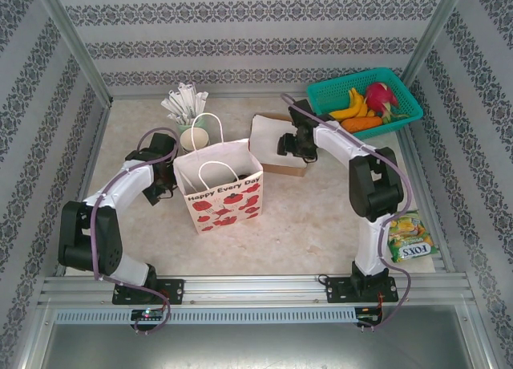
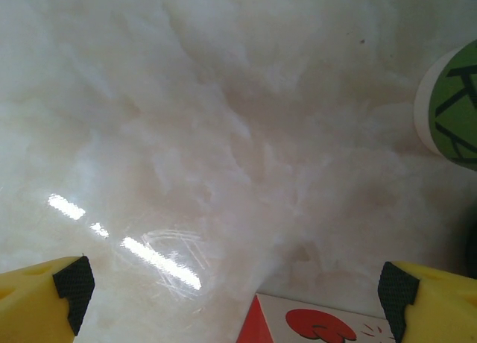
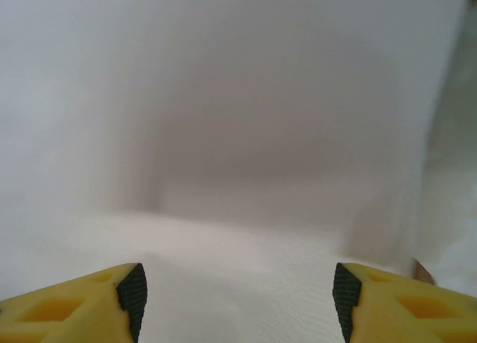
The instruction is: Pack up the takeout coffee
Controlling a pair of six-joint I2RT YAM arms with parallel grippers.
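Left tool (image 2: 235,285): released, yellow fingers spread wide with nothing between them, low over the pale marbled table (image 1: 321,216), just beside the left wall of the white paper bag with red flowers (image 1: 228,200).
Right tool (image 3: 236,291): released, fingers apart and empty, hovering close above a white paper sheet (image 1: 268,132) that lies on a brown cardboard piece (image 1: 284,169), right of the bag.
Takeout coffee: I cannot tell where the small green paper cup with the black lid stands. Something dark inside the bag may be its lid. The lidless green cup with a cream inside (image 1: 195,136) behind the bag is not it.
Step in hand: probably the approach to a grasp, with the bag standing open-mouthed and ready.
Doing it well: find the edge of the white sheet before closing. Take the sheet from the brown cardboard. Squeeze lightly, as paper creases.
Left arm's part: likely to steady the bag's rim so the mouth does not fold.
Risk: creasing the white sheet, or taking more than one.
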